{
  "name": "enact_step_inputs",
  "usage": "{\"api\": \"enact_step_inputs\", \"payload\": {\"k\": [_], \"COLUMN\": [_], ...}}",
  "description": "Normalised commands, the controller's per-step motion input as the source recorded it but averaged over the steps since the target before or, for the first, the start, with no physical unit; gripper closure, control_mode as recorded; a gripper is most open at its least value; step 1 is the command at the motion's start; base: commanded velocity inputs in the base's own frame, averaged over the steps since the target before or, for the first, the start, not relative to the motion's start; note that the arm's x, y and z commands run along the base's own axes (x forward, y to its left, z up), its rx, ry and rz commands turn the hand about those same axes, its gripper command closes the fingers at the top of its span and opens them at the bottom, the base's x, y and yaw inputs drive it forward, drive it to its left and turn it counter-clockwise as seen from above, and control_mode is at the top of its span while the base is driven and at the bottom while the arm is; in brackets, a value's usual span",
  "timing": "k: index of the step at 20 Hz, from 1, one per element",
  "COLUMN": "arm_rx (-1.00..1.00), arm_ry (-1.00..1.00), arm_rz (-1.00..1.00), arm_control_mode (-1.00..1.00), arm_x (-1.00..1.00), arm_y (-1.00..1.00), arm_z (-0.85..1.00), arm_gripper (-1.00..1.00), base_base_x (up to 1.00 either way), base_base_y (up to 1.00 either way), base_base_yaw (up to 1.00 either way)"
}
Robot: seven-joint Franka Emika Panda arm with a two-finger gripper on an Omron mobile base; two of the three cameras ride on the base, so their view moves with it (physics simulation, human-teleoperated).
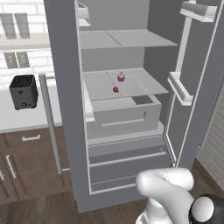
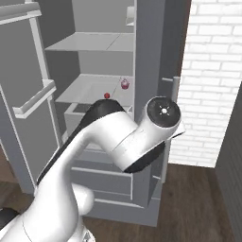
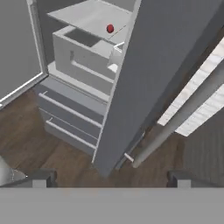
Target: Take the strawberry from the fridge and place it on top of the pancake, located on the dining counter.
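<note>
Jaws (image 3: 109,177) spread wide, empty, high before tall matte grey fridge (image 1: 65,87); should move forward and down toward tiny red strawberry (image 1: 115,89) on its middle shelf, avoiding pinkish-purple round item (image 1: 121,77) behind.

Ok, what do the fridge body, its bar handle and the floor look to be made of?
The fridge: matte grey, painted metal or plastic, no shine. Its bar handle: pale silver rod, likely brushed metal. The floor: dark brown planks with grain lines, apparently wood. All rendered, so these are looks only.

Pale grey fridge shelf (image 1: 144,87) carries strawberry (image 1: 115,89) near front, pinkish-purple round item (image 1: 121,77) just behind.
</note>
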Motion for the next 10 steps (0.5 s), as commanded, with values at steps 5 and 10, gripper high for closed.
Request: {"api": "enact_step_inputs", "payload": {"k": [5,10], "arm_rx": [-0.45,-0.49], "arm_ry": [0.27,0.33], "arm_rz": [-0.07,-0.18], "arm_control_mode": [-1.0,-1.0], "arm_x": [0.08,0.53], "arm_y": [1.0,0.83], "arm_z": [0.0,-0.01], "arm_gripper": [-1.0,-1.0], "base_base_x": [0.0,0.0], "base_base_y": [0.0,0.0], "base_base_yaw": [0.0,0.0]}}
